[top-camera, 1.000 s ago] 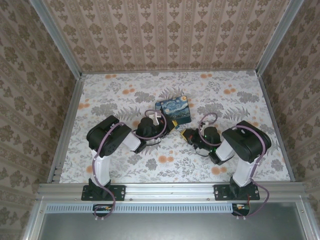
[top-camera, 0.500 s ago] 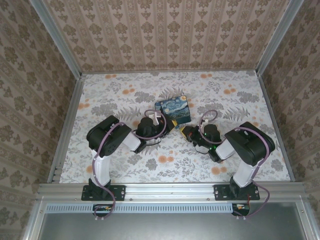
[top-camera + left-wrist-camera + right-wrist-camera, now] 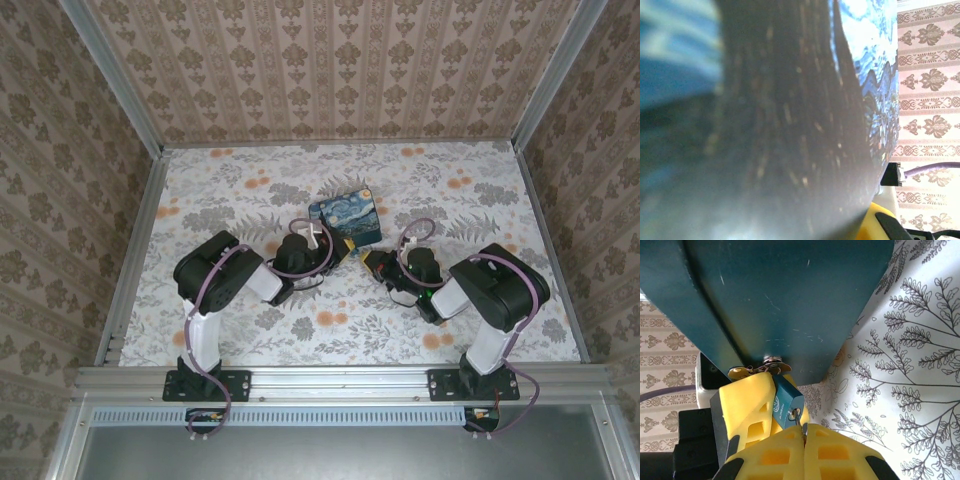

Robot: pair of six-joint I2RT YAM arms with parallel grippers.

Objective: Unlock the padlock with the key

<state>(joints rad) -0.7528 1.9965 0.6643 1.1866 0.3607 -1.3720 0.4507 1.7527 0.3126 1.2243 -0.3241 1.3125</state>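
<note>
Floral tabletop [image 3: 920, 365]: your right gripper [image 3: 804, 432] pinches the key [image 3: 798, 417], shaft aimed 11 o'clock, tip at the padlock [image 3: 786, 404]; left gripper [image 3: 343, 248] closed alongside.

2 arms low, angled inward; left hand [image 3: 345, 249] and right hand [image 3: 804, 432] both closed, fingertips close together

The blue face of the padlock [image 3: 786, 407], seen in the right wrist view, carries a small pale round emblem with a short line of tiny pale lettering beside it; the letters are too small and too slanted to read; nothing else legible can be made out.
</note>
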